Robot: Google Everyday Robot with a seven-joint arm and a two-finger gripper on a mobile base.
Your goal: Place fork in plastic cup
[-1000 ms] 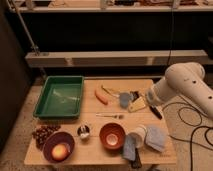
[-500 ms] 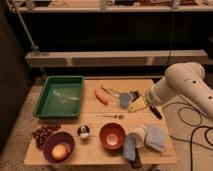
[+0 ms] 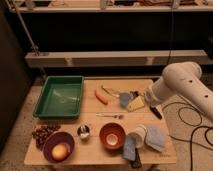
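The slim silver fork [image 3: 110,116] lies flat in the middle of the wooden table [image 3: 90,112], just behind the orange bowl [image 3: 112,135]. To the right of that bowl, near the front edge, the whitish plastic cup [image 3: 138,136] rests against a blue cloth [image 3: 156,137]. My white arm [image 3: 181,84] reaches in from the right. Its gripper [image 3: 137,96] hangs open over the back right of the table, above a grey item, well behind and to the right of the fork. Nothing is held.
A green tray [image 3: 59,96] fills the back left. A carrot [image 3: 101,97] and a black-handled knife [image 3: 156,112] lie at the back. Grapes [image 3: 42,134], a purple bowl [image 3: 58,147], a small metal cup [image 3: 83,131] and a cloth [image 3: 128,148] line the front.
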